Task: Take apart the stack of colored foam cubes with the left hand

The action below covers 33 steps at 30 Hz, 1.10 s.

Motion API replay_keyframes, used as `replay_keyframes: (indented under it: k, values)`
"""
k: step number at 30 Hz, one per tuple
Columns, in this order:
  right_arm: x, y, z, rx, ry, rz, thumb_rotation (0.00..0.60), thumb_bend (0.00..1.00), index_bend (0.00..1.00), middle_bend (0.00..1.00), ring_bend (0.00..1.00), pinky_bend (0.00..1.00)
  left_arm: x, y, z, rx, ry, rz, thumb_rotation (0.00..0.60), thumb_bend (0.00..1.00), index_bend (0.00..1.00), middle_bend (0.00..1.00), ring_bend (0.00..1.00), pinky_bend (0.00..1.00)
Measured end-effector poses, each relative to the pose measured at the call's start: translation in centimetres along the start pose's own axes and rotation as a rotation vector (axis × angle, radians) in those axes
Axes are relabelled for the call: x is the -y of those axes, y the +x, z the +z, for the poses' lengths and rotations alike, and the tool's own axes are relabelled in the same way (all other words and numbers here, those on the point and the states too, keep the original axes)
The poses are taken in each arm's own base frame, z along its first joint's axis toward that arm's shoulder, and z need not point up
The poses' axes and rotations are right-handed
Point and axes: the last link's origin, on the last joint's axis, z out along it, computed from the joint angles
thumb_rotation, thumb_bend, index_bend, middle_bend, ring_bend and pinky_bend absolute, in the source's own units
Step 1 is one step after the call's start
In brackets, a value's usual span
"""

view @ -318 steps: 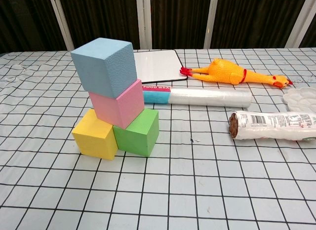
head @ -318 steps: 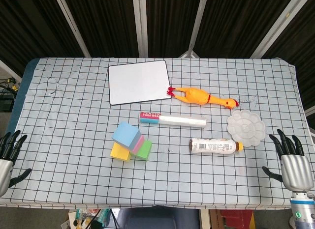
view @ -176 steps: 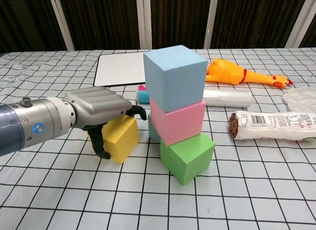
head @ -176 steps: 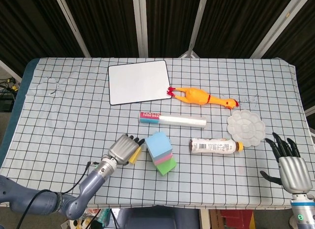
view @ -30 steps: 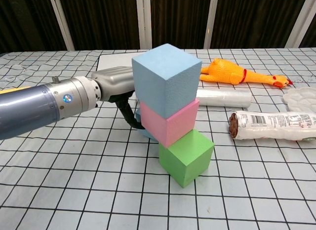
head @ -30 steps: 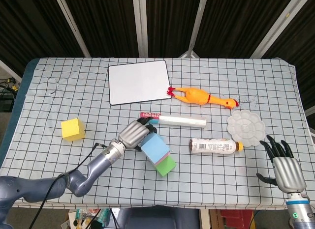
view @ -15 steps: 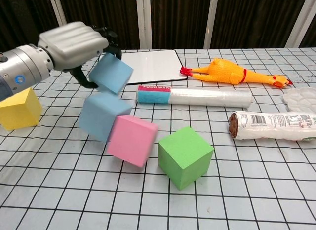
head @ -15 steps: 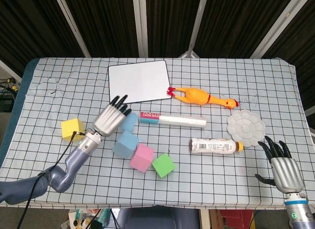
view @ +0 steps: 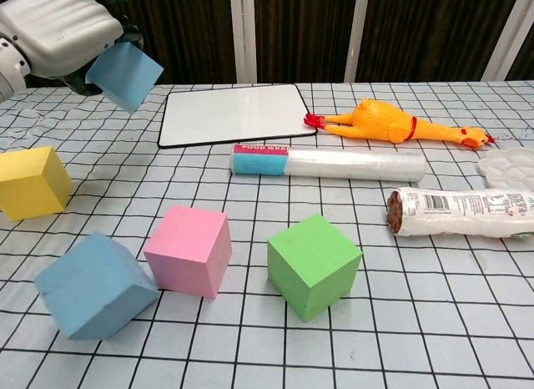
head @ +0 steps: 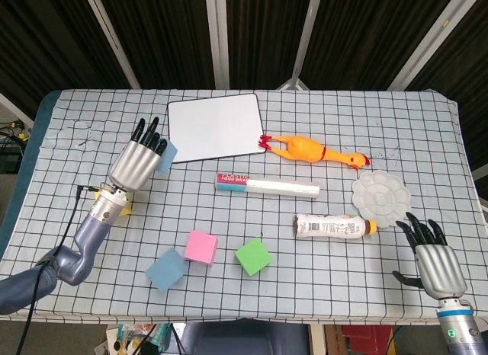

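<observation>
My left hand (head: 139,163) is raised over the left side of the table and holds a small light blue cube (head: 167,157) off the cloth; the chest view shows that hand (view: 52,28) at the top left, cube (view: 125,74) beneath it. A larger blue cube (view: 93,285) lies tilted at the front left. Beside it a pink cube (view: 188,250) and a green cube (view: 313,265) rest apart on the table. The yellow cube (view: 33,182) stands alone at the left, mostly hidden by my wrist in the head view. My right hand (head: 431,261) hovers open at the front right corner.
A whiteboard (head: 213,126) lies at the back centre, just right of my left hand. A rubber chicken (head: 313,151), a wrapped roll (head: 267,185), a labelled bottle (head: 334,226) and a white palette (head: 380,193) occupy the middle and right.
My left hand has swung back-left with the small blue cube. The big blue and pink cubes have tumbled off onto the cloth; the pink one has settled, the blue one is still tipping over at the front left.
</observation>
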Motion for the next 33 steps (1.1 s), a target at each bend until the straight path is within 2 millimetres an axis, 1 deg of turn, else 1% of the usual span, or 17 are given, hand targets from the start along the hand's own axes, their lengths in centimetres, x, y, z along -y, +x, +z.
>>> replay_keyframes:
  k: [5,9,12,14,15,16,17,19,21,23,27,31,33]
  values:
    - [0.0,0.0,0.0,-0.002,-0.003,0.0,0.6,0.02,0.16,0.04,0.15,0.04,0.6,-1.6,-0.1,0.055,0.013,-0.1,0.6,0.46,0.43,0.37,0.09,0.19]
    - [0.0,0.0,0.0,-0.003,-0.002,-0.004,0.6,0.02,0.16,0.04,0.15,0.04,0.5,-2.9,0.0,0.096,0.026,-0.227,0.6,0.44,0.4,0.35,0.09,0.19]
    - [0.1,-0.1,0.1,0.0,-0.001,-0.006,0.6,0.02,0.16,0.04,0.15,0.04,0.1,-3.9,0.4,0.119,0.041,-0.307,0.6,0.4,0.36,0.32,0.08,0.19]
    - [0.1,-0.2,0.1,0.002,-0.002,-0.009,0.6,0.02,0.16,0.04,0.15,0.04,-0.5,-4.3,0.7,0.131,0.042,-0.341,0.6,0.35,0.34,0.27,0.05,0.19]
    - [0.1,-0.1,0.1,0.0,-0.002,-0.008,0.6,0.02,0.16,0.04,0.15,0.04,-1.0,-4.5,0.9,0.142,0.038,-0.359,0.6,0.3,0.32,0.24,0.03,0.18]
    - [0.1,-0.1,0.1,-0.002,-0.003,-0.008,0.6,0.02,0.16,0.04,0.15,0.04,-1.4,-4.7,1.1,0.15,0.034,-0.371,0.6,0.23,0.26,0.18,0.01,0.16]
    - [0.1,-0.1,0.1,-0.003,-0.003,-0.007,0.6,0.02,0.16,0.04,0.15,0.04,-1.8,-4.8,1.2,0.16,0.028,-0.381,0.6,0.18,0.21,0.15,0.0,0.15]
    - [0.0,0.0,0.0,-0.007,-0.005,-0.005,0.6,0.02,0.16,0.04,0.15,0.04,-2.5,-5.0,1.5,0.184,0.018,-0.403,0.6,0.06,0.07,0.05,0.0,0.12]
    - [-0.1,0.1,0.0,-0.006,-0.007,-0.007,0.6,0.02,0.16,0.04,0.15,0.04,-3.2,-5.1,1.8,0.209,0.017,-0.427,0.6,0.03,0.02,0.01,0.0,0.12]
    - [-0.2,0.1,0.1,-0.003,-0.007,-0.009,0.6,0.02,0.16,0.04,0.15,0.04,-3.6,-4.8,2.0,0.216,0.013,-0.449,0.6,0.03,0.0,0.0,0.0,0.11]
    - [-0.2,0.2,0.1,-0.006,-0.006,-0.005,0.6,0.02,0.16,0.04,0.15,0.04,-4.5,-3.3,2.1,0.196,-0.004,-0.516,0.6,0.01,0.0,0.0,0.0,0.1]
    - [-0.2,0.3,0.1,-0.011,-0.002,0.001,0.6,0.02,0.16,0.04,0.15,0.04,-4.4,-1.3,1.7,0.165,-0.014,-0.592,0.6,0.0,0.0,0.0,0.0,0.1]
    - [-0.2,0.4,0.0,-0.012,0.0,0.005,0.6,0.02,0.16,0.04,0.15,0.04,-3.9,0.0,1.0,0.153,-0.017,-0.632,0.6,0.01,0.01,0.0,0.0,0.1]
